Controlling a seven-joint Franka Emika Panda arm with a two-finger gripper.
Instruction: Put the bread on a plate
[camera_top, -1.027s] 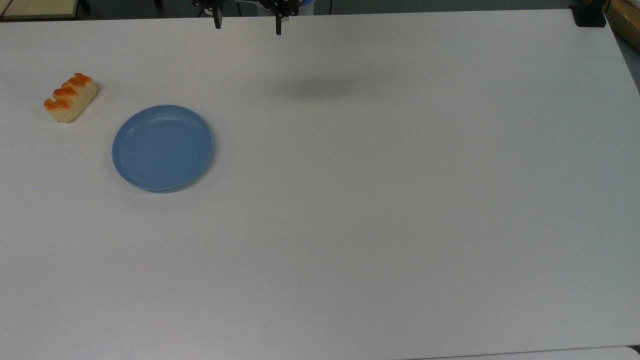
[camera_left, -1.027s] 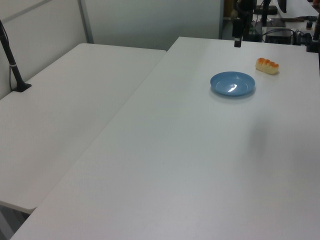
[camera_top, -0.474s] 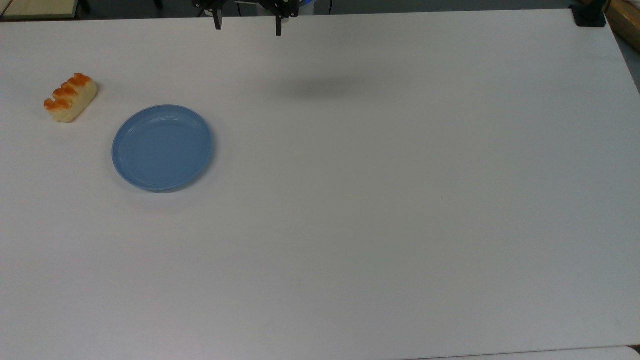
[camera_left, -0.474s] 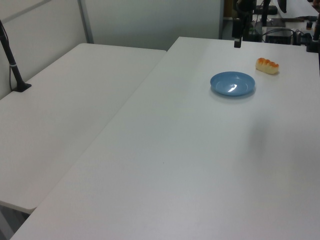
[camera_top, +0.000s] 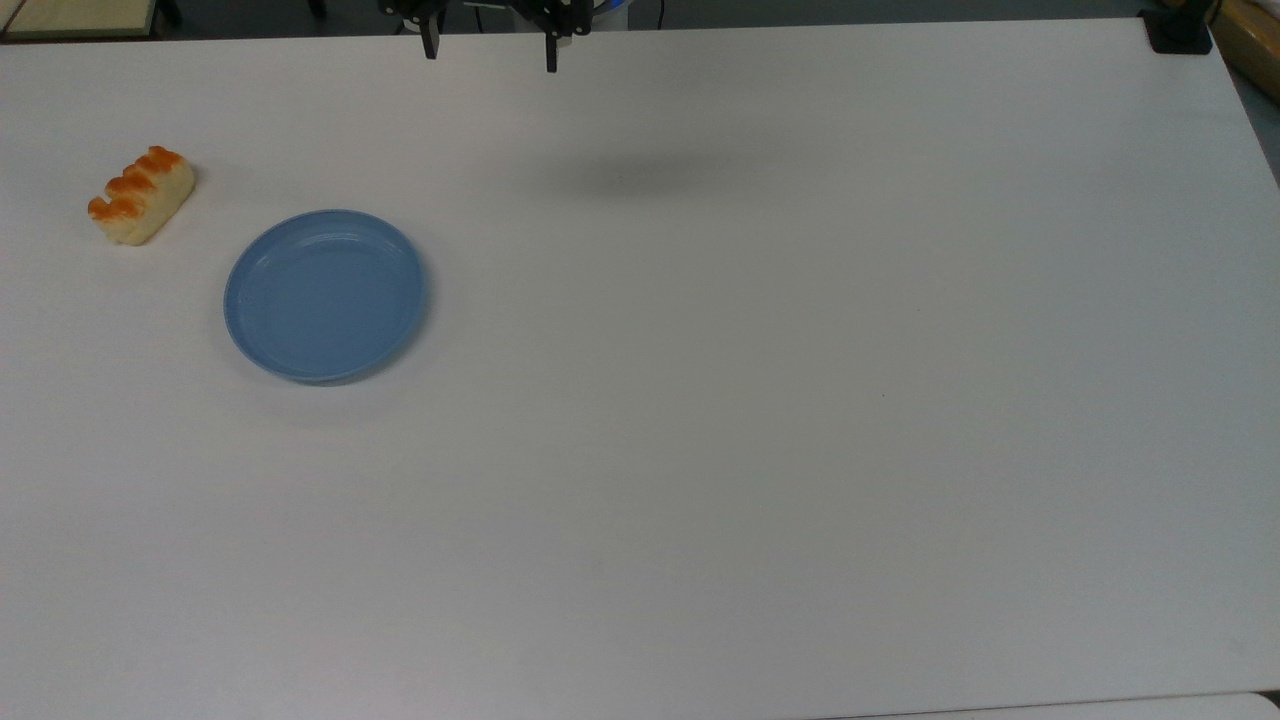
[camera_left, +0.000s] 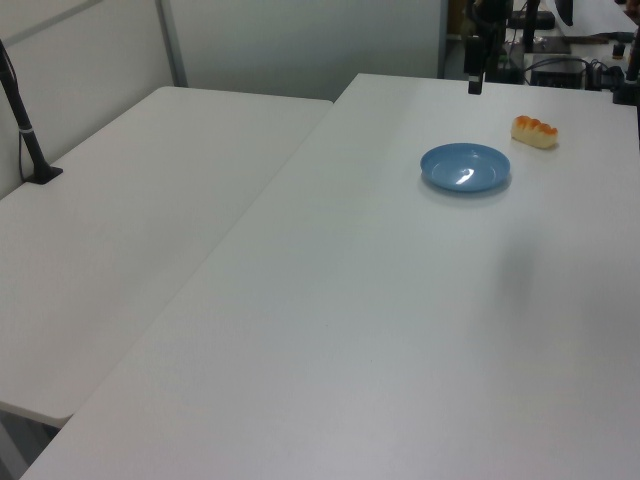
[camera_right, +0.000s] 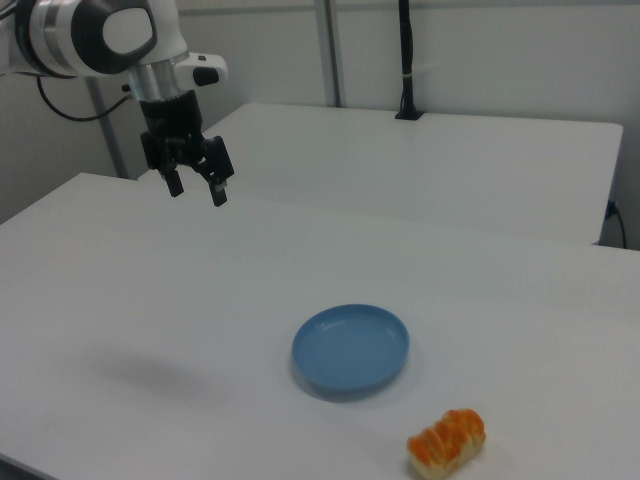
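Beside plate (camera_top: 325, 295), bread (camera_top: 140, 195); gripper (camera_right: 196, 189) w/ fingers apart, aloft.

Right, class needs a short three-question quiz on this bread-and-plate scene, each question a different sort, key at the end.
1. True or false: the bread lies on the plate.
2. The gripper is: A) open, high above the table; B) shut on the bread; C) resting in the plate.
3. Fill in: in the top view, the bread sits to the plate's upper ____.

Key: 1 false, they lie apart; 2 A; 3 left.
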